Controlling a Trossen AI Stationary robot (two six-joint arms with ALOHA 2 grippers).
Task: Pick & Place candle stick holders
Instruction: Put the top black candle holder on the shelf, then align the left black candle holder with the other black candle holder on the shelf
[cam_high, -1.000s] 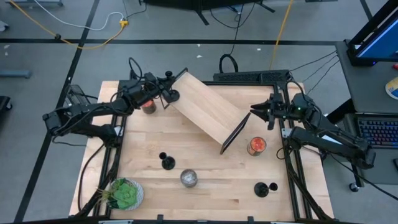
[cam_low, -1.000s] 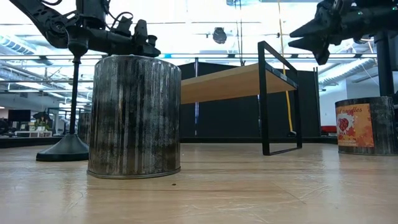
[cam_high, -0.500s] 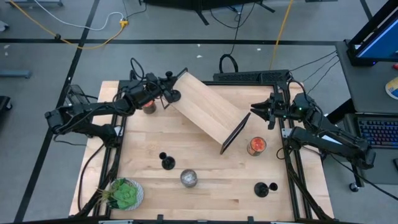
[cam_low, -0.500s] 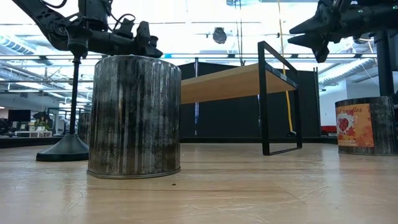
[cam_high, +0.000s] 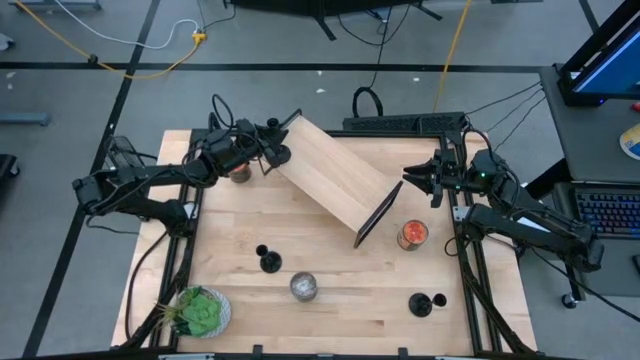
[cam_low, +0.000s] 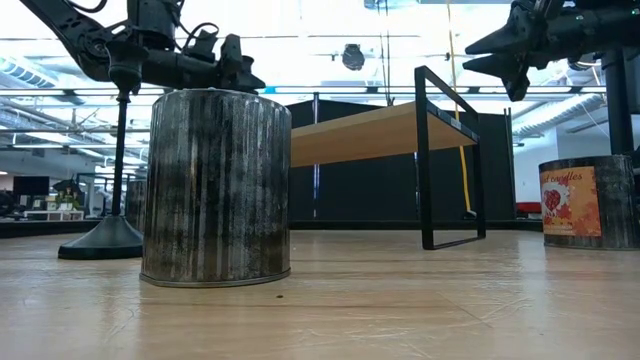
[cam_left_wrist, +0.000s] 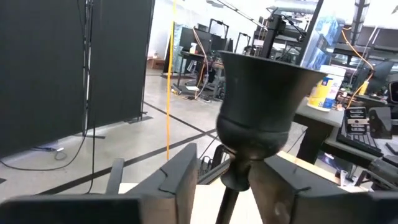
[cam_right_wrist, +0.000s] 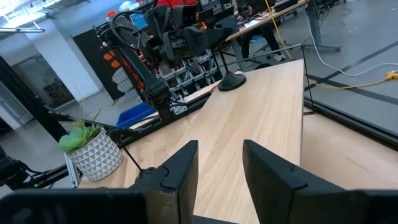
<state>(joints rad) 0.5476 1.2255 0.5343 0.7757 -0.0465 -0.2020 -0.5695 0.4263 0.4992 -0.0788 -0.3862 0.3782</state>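
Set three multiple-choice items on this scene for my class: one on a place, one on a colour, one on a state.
1. The silver jar stands: A on the raised board; B on the table; C on the floor.
2. The jar beside the wooden shelf's black end frame is: A blue; B orange-red; C green.
3. The left claw is: A open and empty; B opening around a candle stick holder; C shut on a glass jar.

Answers:
1 B: it sits on the table, in front of the shelf.
2 B: the orange-red jar shows that colour from above.
3 B: the candle stick holder has its stem between the fingers.
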